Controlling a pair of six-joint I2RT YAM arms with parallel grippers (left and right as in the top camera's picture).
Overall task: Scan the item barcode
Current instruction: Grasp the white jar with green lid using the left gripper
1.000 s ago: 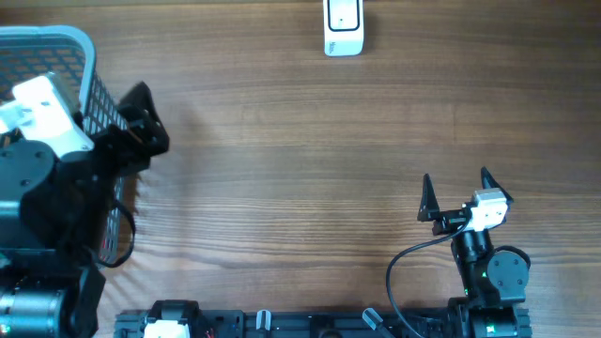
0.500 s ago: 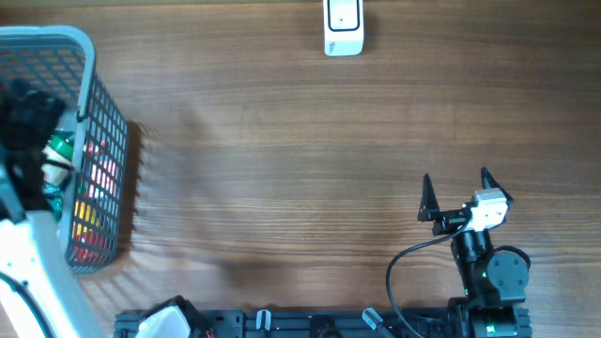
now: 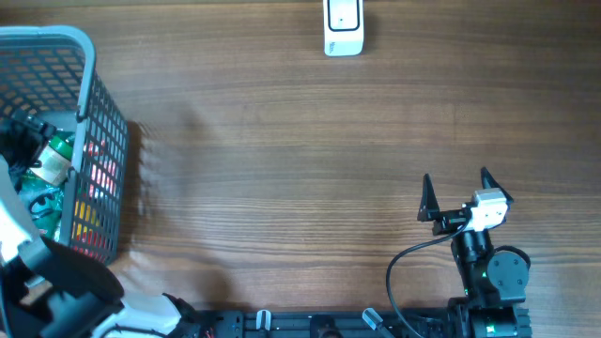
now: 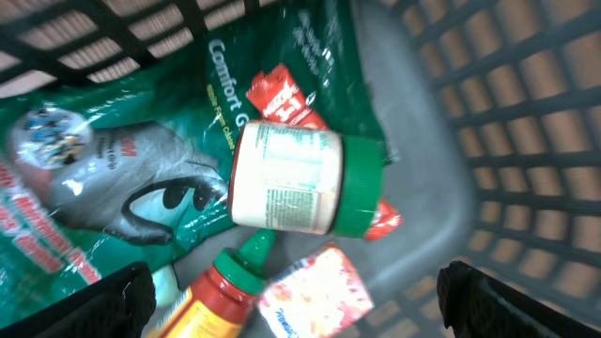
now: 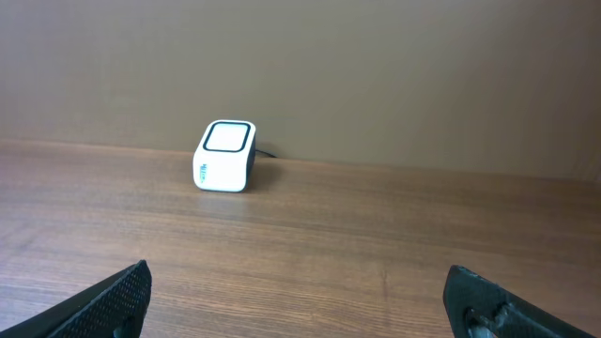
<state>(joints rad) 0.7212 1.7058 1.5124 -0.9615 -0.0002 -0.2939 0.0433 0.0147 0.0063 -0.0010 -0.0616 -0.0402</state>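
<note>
jar with a green lid, likely the item to scan, lies in the basket, not yet picked up.
the left fingers stand wide open above it, holding nothing; a green packet and a sauce bottle lie beside it. the right fingers are open and empty too, facing the white scanner at the far edge of the desk. grasping, carrying and scanning all seem left to do.

Your counter: brown wood grain.
Your basket: grey grid mesh.
Your scanner: white, dark edge.
Your jar: white label, green lid.
Your bag: green, white lettering.
</note>
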